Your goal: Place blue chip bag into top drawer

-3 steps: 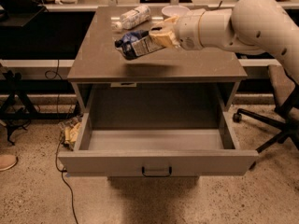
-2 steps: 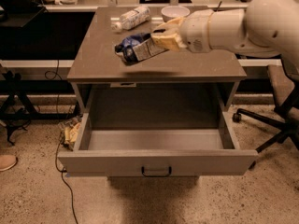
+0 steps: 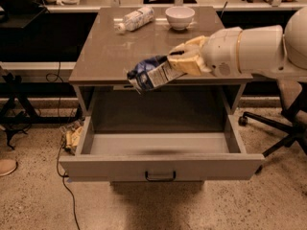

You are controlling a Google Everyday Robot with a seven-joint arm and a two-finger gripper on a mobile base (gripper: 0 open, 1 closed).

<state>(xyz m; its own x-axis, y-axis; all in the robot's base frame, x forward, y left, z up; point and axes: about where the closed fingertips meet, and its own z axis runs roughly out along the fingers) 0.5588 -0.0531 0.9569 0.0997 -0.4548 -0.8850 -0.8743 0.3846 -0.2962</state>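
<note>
The blue chip bag (image 3: 151,74), dark blue with a white printed panel, hangs in the air in front of the cabinet's top edge, above the open top drawer (image 3: 160,168). My gripper (image 3: 178,64) comes in from the right on a white arm and is shut on the bag's right end. The drawer is pulled fully out, its grey inside bare, a small dark handle at the centre of its front panel.
On the cabinet top (image 3: 120,51) lie a clear plastic water bottle (image 3: 135,19) and a white bowl (image 3: 180,17) at the back. An office chair base (image 3: 283,128) stands to the right. Cables and clutter (image 3: 72,138) lie on the floor at left.
My gripper has carried the bag forward, from above the cabinet top to in front of its edge, over the open drawer.
</note>
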